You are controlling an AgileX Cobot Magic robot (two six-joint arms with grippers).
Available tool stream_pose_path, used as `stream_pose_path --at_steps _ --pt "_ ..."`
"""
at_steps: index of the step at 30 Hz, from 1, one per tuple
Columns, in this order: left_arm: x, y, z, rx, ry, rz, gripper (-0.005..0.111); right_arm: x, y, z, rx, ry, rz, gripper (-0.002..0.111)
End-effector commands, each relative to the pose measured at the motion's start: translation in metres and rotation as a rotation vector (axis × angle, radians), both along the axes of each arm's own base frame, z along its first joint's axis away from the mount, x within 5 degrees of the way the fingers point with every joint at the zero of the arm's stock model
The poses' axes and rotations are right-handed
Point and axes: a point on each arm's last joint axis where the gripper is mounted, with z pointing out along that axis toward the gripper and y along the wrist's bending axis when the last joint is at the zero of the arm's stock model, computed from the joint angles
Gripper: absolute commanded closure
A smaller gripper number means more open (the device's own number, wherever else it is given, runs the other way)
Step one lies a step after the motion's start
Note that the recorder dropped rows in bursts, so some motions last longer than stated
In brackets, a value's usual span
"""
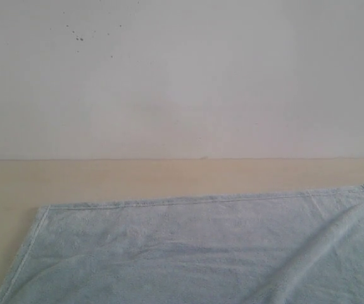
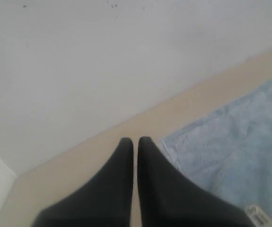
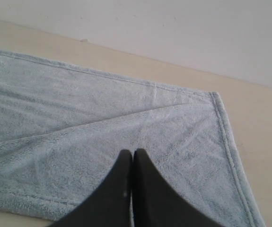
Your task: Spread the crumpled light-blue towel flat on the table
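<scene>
Exterior view, largest first. The white wall [image 1: 182, 76] fills the field from 9 through 12 to 3 o'clock. Below it the beige table [image 1: 106, 180] runs as a band across the centre, with bare surface also at 8 o'clock.

The light-blue terry towel [image 1: 200, 253] lies on the table and covers the field from 7 to 4 o'clock. Its near side is cut off by the frame edge. We see its far hem [image 1: 169, 202] running almost straight, with one far corner at about 8 o'clock and the other near 3 o'clock. The cloth is mostly flat. A low crease [image 3: 126, 118] slants away from the 3 o'clock corner, and it shows best in the right wrist view.

Neither arm appears in the exterior view.

The left gripper [image 2: 136, 140] hangs over bare table just beside a towel corner. Its dark fingers are drawn narrow, with only a thin slit between them and nothing in it.

The right gripper [image 3: 133, 152] sits over the towel, inward of the creased corner. Its fingers are pressed together. We see no cloth pinched between the tips.

A small white printed label [image 2: 258, 215] lies on the towel near the left gripper's corner; the text is unreadable.

A few dark specks [image 1: 78, 37] mark the wall at 11 o'clock.
</scene>
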Motion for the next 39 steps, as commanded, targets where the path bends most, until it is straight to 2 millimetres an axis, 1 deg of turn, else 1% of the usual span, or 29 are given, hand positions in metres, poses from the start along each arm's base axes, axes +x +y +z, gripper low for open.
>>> stream_pose_path --at_steps 1,3,27,32,39 --pt "0.0047 -0.0026 -0.0339 -0.081 0.094 -0.014 0.103 -0.0001 0.0000 0.0013 0.003 -0.015 0.000 0.109" --pt "0.0040 -0.0047 -0.0363 -0.152 0.132 -0.027 0.103 -0.0001 0.0000 0.0013 0.003 -0.015 0.000 0.109" --pt "0.0040 -0.0049 -0.0360 -0.190 0.133 -0.025 0.103 -0.0002 0.0000 0.0013 0.008 -0.014 -0.001 0.109" --pt "0.0039 -0.0050 -0.0363 -0.334 0.156 -0.005 0.103 -0.0002 0.0000 0.0013 0.008 -0.014 -0.001 0.109" --pt "0.0038 -0.0051 -0.0368 -0.338 0.162 -0.005 0.103 -0.0002 0.0000 0.0013 0.008 -0.014 -0.001 0.109"
